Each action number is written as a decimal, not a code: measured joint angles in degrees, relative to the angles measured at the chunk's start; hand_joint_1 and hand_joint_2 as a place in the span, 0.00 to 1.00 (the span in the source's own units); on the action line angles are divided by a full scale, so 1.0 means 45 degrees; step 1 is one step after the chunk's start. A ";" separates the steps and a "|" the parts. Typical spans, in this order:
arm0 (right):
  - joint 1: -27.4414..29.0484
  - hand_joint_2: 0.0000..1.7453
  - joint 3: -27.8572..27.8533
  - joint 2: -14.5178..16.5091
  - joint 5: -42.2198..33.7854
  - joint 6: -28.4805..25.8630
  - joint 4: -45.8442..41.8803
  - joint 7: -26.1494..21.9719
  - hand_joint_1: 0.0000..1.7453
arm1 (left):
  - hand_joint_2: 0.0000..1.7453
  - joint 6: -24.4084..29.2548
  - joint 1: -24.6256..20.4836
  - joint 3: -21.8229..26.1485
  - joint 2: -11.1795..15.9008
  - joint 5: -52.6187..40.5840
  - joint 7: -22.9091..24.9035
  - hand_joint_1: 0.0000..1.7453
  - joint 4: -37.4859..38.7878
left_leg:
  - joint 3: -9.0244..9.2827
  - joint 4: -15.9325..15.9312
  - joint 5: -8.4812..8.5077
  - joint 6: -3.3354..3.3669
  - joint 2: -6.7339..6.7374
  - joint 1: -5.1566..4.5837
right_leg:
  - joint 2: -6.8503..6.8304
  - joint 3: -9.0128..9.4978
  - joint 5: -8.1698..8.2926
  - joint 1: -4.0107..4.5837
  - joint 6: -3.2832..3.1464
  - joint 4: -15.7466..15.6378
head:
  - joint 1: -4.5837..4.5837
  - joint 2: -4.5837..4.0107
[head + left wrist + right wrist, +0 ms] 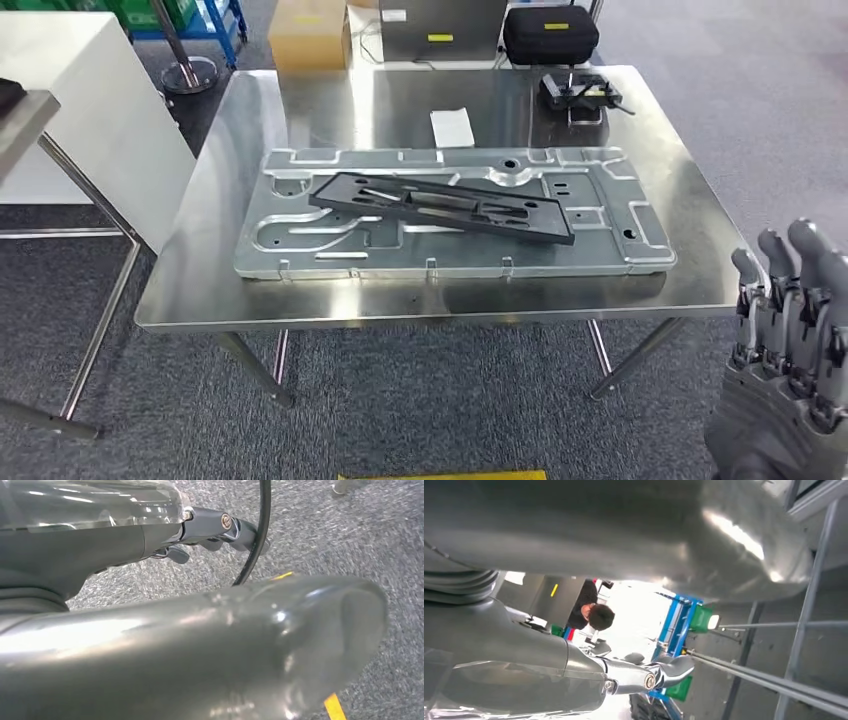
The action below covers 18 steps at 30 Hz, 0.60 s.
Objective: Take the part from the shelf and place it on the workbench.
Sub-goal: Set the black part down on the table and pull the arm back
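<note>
Black part [441,204] on workbench [200,280], right hand [785,350] empty

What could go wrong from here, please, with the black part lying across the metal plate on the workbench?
The black part lies askew on the ridged metal plate, so it may not be seated flat and could slide if bumped. The right hand, raised beside the workbench edge, might clip that edge if the arm swings inward.

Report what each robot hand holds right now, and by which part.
Nothing is held. The right robot hand is raised beside the table with nothing in it; the left robot hand hangs over carpet. The black part lies on the table.
</note>
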 joint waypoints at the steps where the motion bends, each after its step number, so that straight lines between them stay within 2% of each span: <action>1: 0.0010 0.00 -0.0005 -0.0001 0.0000 0.0006 0.0004 0.0012 0.00 | 0.00 0.0001 0.0007 0.0001 -0.0001 0.0000 0.0002 0.00 0.0000 | -0.0156 -0.0008 0.0147 0.0145 0.0036 -0.0012 | 0.0021 -0.0120 -0.0342 -0.0026 0.0044 0.0210 | 0.0012 -0.0001; 2: 0.0017 0.00 -0.0008 -0.0001 0.0001 0.0007 0.0006 0.0019 0.00 | 0.00 -0.0001 0.0010 0.0000 -0.0002 -0.0005 0.0004 0.00 0.0000 | -0.0341 -0.0017 0.0311 0.0266 0.0074 -0.0022 | 0.0048 -0.0293 -0.0930 -0.0031 0.0061 0.0670 | 0.0023 -0.0001; 4: 0.0146 0.00 -0.0024 -0.0001 0.0260 -0.0240 0.0004 -0.0172 0.00 | 0.00 -0.0306 -0.0030 -0.0001 -0.0004 -0.0404 -0.0113 0.00 0.0002 | -0.0732 0.0001 0.0615 0.0410 0.0127 -0.0099 | 0.0080 -0.0666 -0.2309 0.0019 0.0050 0.2211 | 0.0052 -0.0002; 5: 0.0355 0.00 -0.0062 -0.0001 0.0559 -0.0579 0.0000 -0.0446 0.00 | 0.00 -0.0675 -0.0100 0.0019 -0.0002 -0.0896 -0.0271 0.00 0.0014 | -0.0925 0.0015 0.0761 0.0460 0.0134 -0.0157 | 0.0086 -0.0762 -0.2657 0.0048 0.0033 0.2975 | 0.0064 -0.0002; 6: 0.0670 0.00 -0.0127 -0.0007 0.0889 -0.1038 -0.0004 -0.0840 0.00 | 0.00 -0.1146 -0.0224 0.0074 -0.0001 -0.1529 -0.0494 0.00 0.0054 | -0.1114 0.0038 0.0902 0.0498 0.0124 -0.0223 | 0.0090 -0.0728 -0.2680 0.0082 -0.0007 0.3475 | 0.0069 -0.0002; 7: 0.1041 0.00 -0.0217 -0.0028 0.1145 -0.1509 -0.0007 -0.1294 0.00 | 0.00 -0.1587 -0.0397 0.0166 0.0000 -0.2136 -0.0736 0.00 0.0138 | -0.1307 0.0071 0.1036 0.0520 0.0095 -0.0293 | 0.0103 -0.0500 -0.2426 0.0129 -0.0086 0.3562 | 0.0068 -0.0002; 8: 0.1374 0.00 -0.0318 -0.0064 0.1265 -0.1891 -0.0009 -0.1718 0.00 | 0.00 -0.1901 -0.0581 0.0278 0.0000 -0.2598 -0.0958 0.00 0.0251 | -0.1488 0.0110 0.1160 0.0527 0.0065 -0.0359 | 0.0121 -0.0050 -0.2059 0.0208 -0.0210 0.3186 | 0.0073 -0.0001; 9: 0.1620 0.00 -0.0411 -0.0111 0.1238 -0.2122 -0.0015 -0.2018 0.00 | 0.00 -0.2064 -0.0756 0.0387 -0.0009 -0.2870 -0.1137 0.00 0.0374 | -0.1637 0.0152 0.1271 0.0520 0.0046 -0.0405 | 0.0142 0.0618 -0.1774 0.0316 -0.0385 0.2400 | 0.0063 0.0000; 10: 0.1779 0.00 -0.0498 -0.0153 0.1157 -0.2229 -0.0033 -0.2183 0.00 | 0.00 -0.2124 -0.0899 0.0476 -0.0015 -0.2996 -0.1269 0.00 0.0480 | -0.1759 0.0196 0.1362 0.0496 0.0045 -0.0459 | 0.0156 0.1385 -0.1689 0.0436 -0.0582 0.1382 | 0.0059 0.0000; 11: 0.1866 0.00 -0.0582 -0.0186 0.1057 -0.2251 -0.0061 -0.2228 0.00 | 0.00 -0.2126 -0.1004 0.0538 -0.0021 -0.3038 -0.1364 0.00 0.0548 | -0.1832 0.0224 0.1447 0.0465 0.0070 -0.0492 | 0.0164 0.2033 -0.1758 0.0522 -0.0728 0.0437 | 0.0055 0.0001; 12: 0.1919 0.00 -0.0660 -0.0206 0.0977 -0.2237 -0.0088 -0.2186 0.00 | 0.00 -0.2126 -0.1091 0.0577 -0.0026 -0.3053 -0.1432 0.00 0.0589 | -0.1875 0.0239 0.1532 0.0423 0.0101 -0.0498 | 0.0173 0.2461 -0.1881 0.0596 -0.0833 -0.0233 | 0.0044 0.0000; 13: 0.1956 0.00 -0.0736 -0.0221 0.0927 -0.2208 -0.0109 -0.2132 0.00 | 0.00 -0.2124 -0.1163 0.0602 -0.0023 -0.3052 -0.1473 0.00 0.0613 | -0.1912 0.0240 0.1626 0.0367 0.0127 -0.0504 | 0.0177 0.2630 -0.1954 0.0635 -0.0886 -0.0583 | 0.0050 -0.0001; 15: 0.1988 0.00 -0.0851 -0.0242 0.0890 -0.2148 -0.0117 -0.2032 0.00 | 0.00 -0.2119 -0.1250 0.0647 -0.0020 -0.3050 -0.1513 0.00 0.0642 | -0.2029 0.0283 0.1708 0.0241 0.0128 -0.0512 | 0.0157 0.2491 -0.1755 0.0602 -0.0961 -0.0732 | 0.0054 -0.0001; 16: 0.2002 0.00 -0.0895 -0.0247 0.0889 -0.2123 -0.0117 -0.2004 0.00 | 0.00 -0.2118 -0.1266 0.0669 -0.0018 -0.3050 -0.1520 0.00 0.0653 | -0.2150 0.0465 0.1471 0.0173 0.0104 -0.0513 | 0.0126 0.2352 -0.1601 0.0550 -0.1036 -0.0767 | 0.0035 -0.0001; 17: 0.2014 0.00 -0.0931 -0.0249 0.0888 -0.2104 -0.0115 -0.1982 0.00 | 0.00 -0.2118 -0.1269 0.0693 -0.0016 -0.3050 -0.1524 0.00 0.0668 | -0.2323 0.0864 0.0995 0.0098 0.0080 -0.0498 | 0.0093 0.2181 -0.1434 0.0498 -0.1096 -0.0801 | 0.0004 0.0000; 18: 0.2025 0.00 -0.0958 -0.0251 0.0886 -0.2091 -0.0115 -0.1968 0.00 | 0.00 -0.2118 -0.1274 0.0715 -0.0013 -0.3050 -0.1528 0.00 0.0684 | -0.2526 0.1504 0.0328 0.0022 0.0060 -0.0434 | 0.0060 0.1990 -0.1280 0.0471 -0.1140 -0.0800 | -0.0023 0.0000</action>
